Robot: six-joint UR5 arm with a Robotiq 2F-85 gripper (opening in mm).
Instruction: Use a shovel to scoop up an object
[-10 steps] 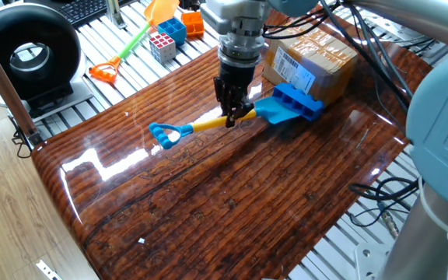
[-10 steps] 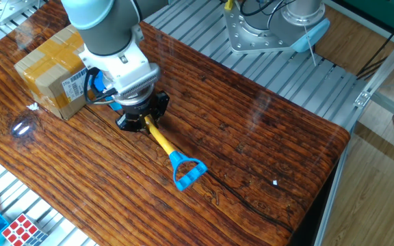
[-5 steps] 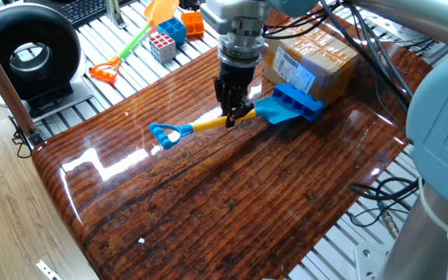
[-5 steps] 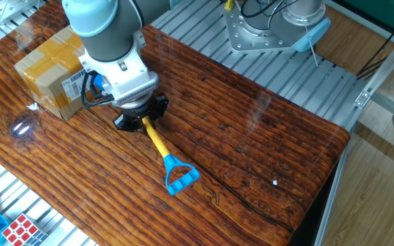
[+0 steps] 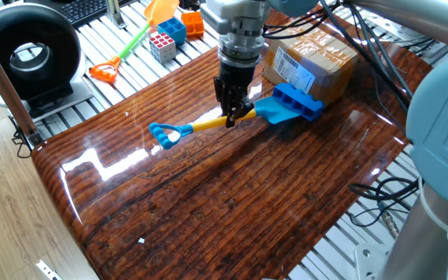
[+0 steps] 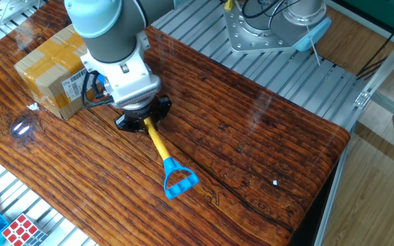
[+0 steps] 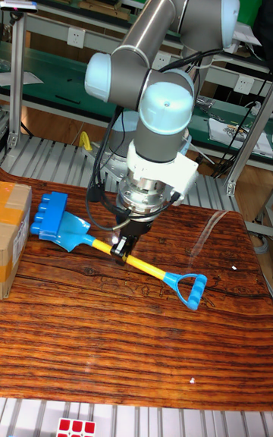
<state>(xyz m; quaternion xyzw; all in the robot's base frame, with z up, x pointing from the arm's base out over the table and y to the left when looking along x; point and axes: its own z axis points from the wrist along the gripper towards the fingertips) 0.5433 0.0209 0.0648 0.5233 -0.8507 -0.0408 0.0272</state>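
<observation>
My gripper (image 5: 232, 117) is shut on the yellow shaft of the shovel (image 5: 204, 123), close to its light blue blade (image 5: 273, 110). The shovel lies low over the wooden table (image 5: 208, 202), its blue D-handle (image 5: 164, 134) pointing away from the box. The object, a dark blue studded block (image 5: 298, 99), sits at the blade's front edge against the cardboard box; I cannot tell how far it rests on the blade. In the tall fixed view my gripper (image 7: 123, 251) holds the shovel (image 7: 152, 270), with the block (image 7: 47, 217) beyond the blade. In the other fixed view my gripper (image 6: 142, 123) hides blade and block.
A brown cardboard box (image 5: 313, 62) stands right behind the block. Off the table's far edge lie an orange-and-green toy shovel (image 5: 131, 47), a puzzle cube (image 5: 162, 47) and small blue and orange bins (image 5: 183, 27). A black round device (image 5: 29, 54) stands at the left.
The shovel's D-handle end has swung a little sideways in the other fixed view. My gripper stays shut on the shaft at nearly the same spot.
</observation>
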